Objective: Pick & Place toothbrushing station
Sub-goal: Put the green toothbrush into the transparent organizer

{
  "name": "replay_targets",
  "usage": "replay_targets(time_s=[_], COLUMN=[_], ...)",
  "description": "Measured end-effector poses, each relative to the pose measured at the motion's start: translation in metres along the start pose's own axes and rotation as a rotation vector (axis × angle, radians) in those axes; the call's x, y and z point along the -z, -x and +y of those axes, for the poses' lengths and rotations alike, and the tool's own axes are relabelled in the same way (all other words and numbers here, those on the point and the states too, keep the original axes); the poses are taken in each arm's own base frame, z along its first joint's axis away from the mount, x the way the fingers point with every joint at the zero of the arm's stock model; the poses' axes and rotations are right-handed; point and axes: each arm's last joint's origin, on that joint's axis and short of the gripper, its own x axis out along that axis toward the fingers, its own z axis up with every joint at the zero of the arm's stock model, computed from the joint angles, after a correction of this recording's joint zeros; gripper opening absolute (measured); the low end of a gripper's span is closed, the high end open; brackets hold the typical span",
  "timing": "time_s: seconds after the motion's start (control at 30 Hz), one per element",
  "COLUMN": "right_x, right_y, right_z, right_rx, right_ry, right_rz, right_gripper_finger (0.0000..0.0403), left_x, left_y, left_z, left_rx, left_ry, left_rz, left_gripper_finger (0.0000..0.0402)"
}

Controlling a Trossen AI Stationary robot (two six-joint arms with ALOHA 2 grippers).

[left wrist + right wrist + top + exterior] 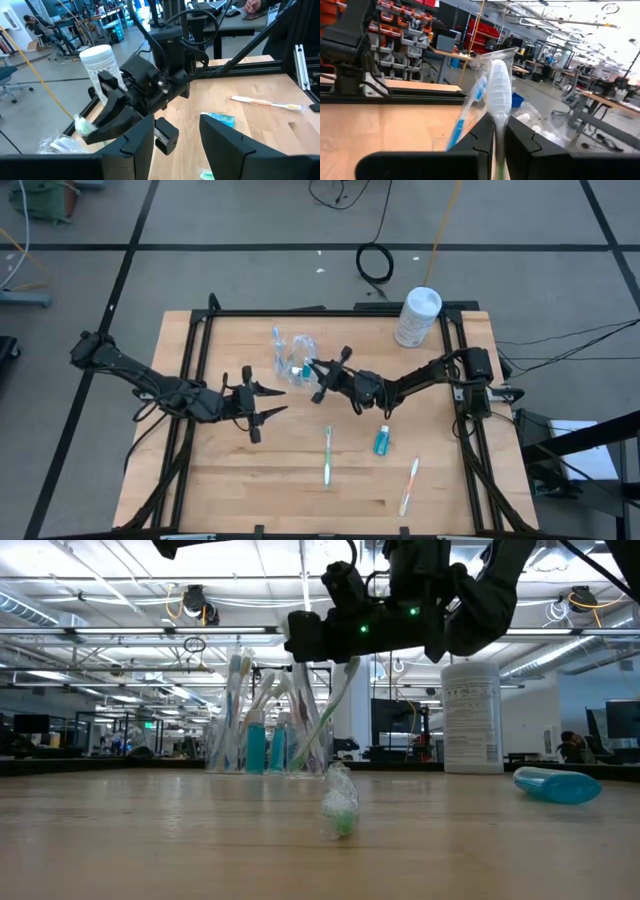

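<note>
Pinching a green toothbrush over the clear cup, right jaws; left jaws wide.

A big open robotics lab or workshop: a wooden table in a black metal frame, ceiling pipes, red parts shelves, desks with monitors.

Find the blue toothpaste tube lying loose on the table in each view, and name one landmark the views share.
High view: toothpaste tube below centre, towards the right.
Low view: far right, flat on the tabletop.
Left wrist view: right of centre.
Right wrist view: not in it.
Landmark: the white canister, seen in all but the right wrist view.
</note>
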Motion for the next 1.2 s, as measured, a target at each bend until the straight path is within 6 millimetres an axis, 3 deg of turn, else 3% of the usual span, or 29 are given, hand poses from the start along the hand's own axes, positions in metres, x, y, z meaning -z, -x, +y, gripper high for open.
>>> replay_targets(time_s=[0.17, 0.47, 0.7, 0.87, 0.97, 1.07, 1.2], right_x=[0.003, 0.007, -0.032, -0.063, -0.078, -0.083, -0.074], right_y=[-0.001, 0.002, 0.011, 0.011, 0.004, -0.003, -0.008], right_z=[-0.002, -0.001, 0.000, -0.018, -0.027, -0.025, -0.019], right_rx=[0.028, 0.112, 0.083, 0.115, 0.011, -0.199, -0.346], right_ry=[0.018, 0.032, 0.086, 0.074, 0.029, -0.023, 0.012], right_rz=[0.034, 0.102, -0.045, -0.122, -0.184, -0.177, -0.055], right_gripper_finger=[0.0036, 0.0094, 0.0125, 0.0134, 0.0132, 0.0125, 0.0114], left_x=[0.000, 0.000, 0.000, 0.000, 0.000, 0.000, 0.002], left_y=[0.000, 0.000, 0.000, 0.000, 0.000, 0.000, 0.000], left_z=[0.000, 0.000, 0.000, 0.000, 0.000, 0.000, 0.000], left_rx=[0.000, 0.000, 0.000, -0.002, -0.002, -0.003, -0.008], left_ry=[0.000, 0.000, 0.000, 0.012, 0.012, 0.013, -0.001], left_rz=[0.000, 0.000, 0.000, -0.001, -0.002, -0.003, 0.017], left_gripper_finger=[0.0161, 0.0161, 0.0161, 0.0161, 0.0161, 0.0161, 0.0161])
